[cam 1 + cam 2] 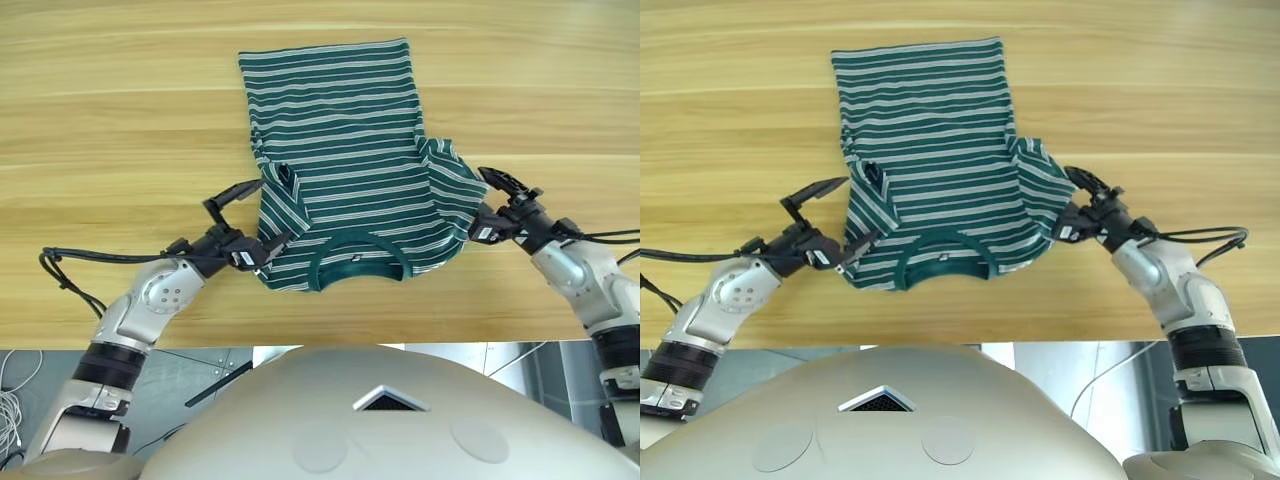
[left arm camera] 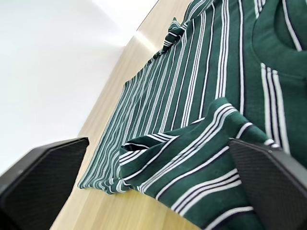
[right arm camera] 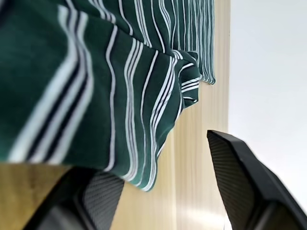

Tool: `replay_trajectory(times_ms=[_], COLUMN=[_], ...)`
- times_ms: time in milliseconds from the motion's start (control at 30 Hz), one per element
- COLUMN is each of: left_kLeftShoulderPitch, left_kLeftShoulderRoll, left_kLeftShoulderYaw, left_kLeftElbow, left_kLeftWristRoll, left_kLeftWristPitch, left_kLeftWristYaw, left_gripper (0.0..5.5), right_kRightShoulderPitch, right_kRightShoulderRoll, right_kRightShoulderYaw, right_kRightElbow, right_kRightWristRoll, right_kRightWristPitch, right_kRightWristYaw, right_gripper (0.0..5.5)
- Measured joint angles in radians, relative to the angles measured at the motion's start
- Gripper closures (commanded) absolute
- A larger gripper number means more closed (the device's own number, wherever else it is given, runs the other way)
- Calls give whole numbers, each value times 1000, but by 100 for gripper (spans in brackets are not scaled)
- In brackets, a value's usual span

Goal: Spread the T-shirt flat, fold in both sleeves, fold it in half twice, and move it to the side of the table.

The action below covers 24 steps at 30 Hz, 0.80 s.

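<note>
1. The shirt [image 1: 345, 150] lies mid-table [image 1: 120, 120], with the collar [image 1: 358, 255] at the near edge and the hem [image 1: 325, 52] far. Only the left sleeve looks tucked in already, so I'd say you're still folding in the right one.
2. Your left gripper [image 1: 272, 212] is spread wide at the near-left shoulder, with cloth between the fingers but not pinched. Your right gripper [image 1: 487, 205] is likewise unclenched at the near-right shoulder, with the shirt edge draped over one finger.
3. Once the right sleeve is in, clamp both shoulders at matching spots and catch the folded sleeve layer too, or the sleeves will probably flop back out.
4. Lift just enough to clear, carry both corners toward the far hem together, and keep the sides parallel so the fold lands square.
</note>
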Motion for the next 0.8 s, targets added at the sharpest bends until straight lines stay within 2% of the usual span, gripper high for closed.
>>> replay_trajectory(times_ms=[300, 567, 800], left_kLeftShoulderPitch=[3, 3, 7], left_kLeftShoulderRoll=[-2, -15, -18], left_kLeftShoulderYaw=[33, 33, 36], left_kLeftElbow=[-9, -10, -17], left_kLeftWristRoll=[1, 1, 1], left_kLeftWristPitch=[-1, -2, -3], left_kLeftWristYaw=[0, 0, 0], left_gripper=[12, 10, 10], right_kRightShoulderPitch=[-56, -78, -90], right_kRightShoulderRoll=[-10, -18, -44], right_kRightShoulderYaw=[44, 80, 93], right_kRightElbow=[90, 147, 157], right_kRightWristRoll=[1, 1, 13], right_kRightWristPitch=[-6, -23, -46], right_kRightWristYaw=[-70, -100, -110], right_gripper=[264, 418, 509])
